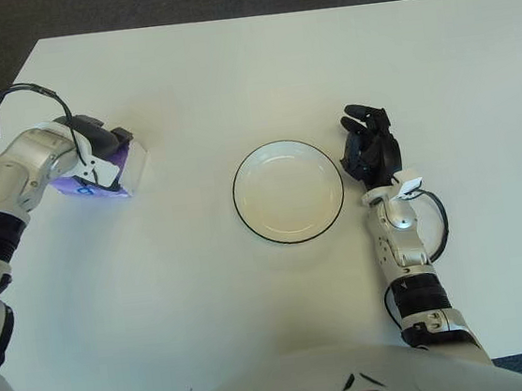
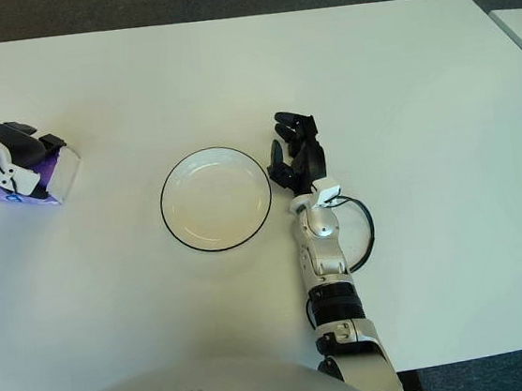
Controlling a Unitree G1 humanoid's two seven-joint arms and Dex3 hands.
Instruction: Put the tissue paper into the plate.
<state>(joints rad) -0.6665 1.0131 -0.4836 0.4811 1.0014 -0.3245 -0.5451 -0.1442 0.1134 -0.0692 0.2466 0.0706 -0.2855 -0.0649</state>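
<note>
A purple and white tissue pack [image 1: 117, 172] lies on the white table at the far left. My left hand [image 1: 96, 153] is on top of it, its dark fingers curled over the pack. A white plate with a thin black rim [image 1: 245, 218] sits empty near the table's middle, well to the right of the pack. My right hand [image 1: 368, 144] shows just beside the plate's right edge, its black fingers loosely spread and holding nothing.
The white table [image 1: 274, 62] stretches wide behind and to the right of the plate. Dark floor lies beyond its far edge. A black cable [image 1: 18, 91] loops off my left forearm, and another [image 1: 434, 223] at my right wrist.
</note>
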